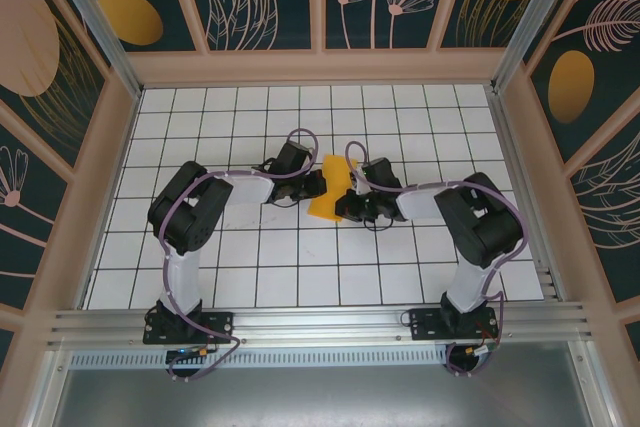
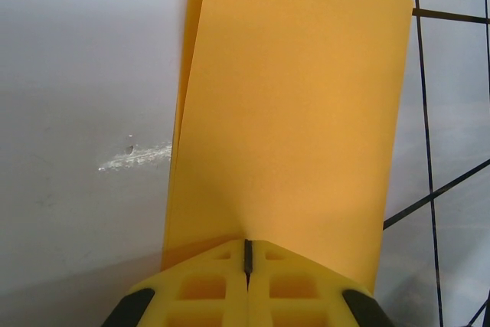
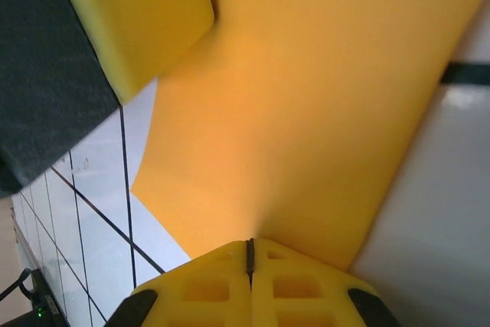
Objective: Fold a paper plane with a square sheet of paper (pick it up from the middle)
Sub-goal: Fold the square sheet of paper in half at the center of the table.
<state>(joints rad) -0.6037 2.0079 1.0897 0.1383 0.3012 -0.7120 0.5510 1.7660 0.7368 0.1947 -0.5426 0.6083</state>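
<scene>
The square sheet of paper is orange-yellow and stands bent between the two arms at the table's middle. My left gripper is shut on its left edge, and my right gripper is shut on its right edge. In the left wrist view the sheet of paper rises from the closed yellow jaws of my left gripper as two layers. In the right wrist view the sheet of paper curves up from my right gripper, with a yellow fingertip of the left gripper at the top left.
The white gridded table is enclosed by painted wall panels on the left, right and back. Both arm bases sit on a metal rail at the near edge. A scuff mark shows on the table by the paper.
</scene>
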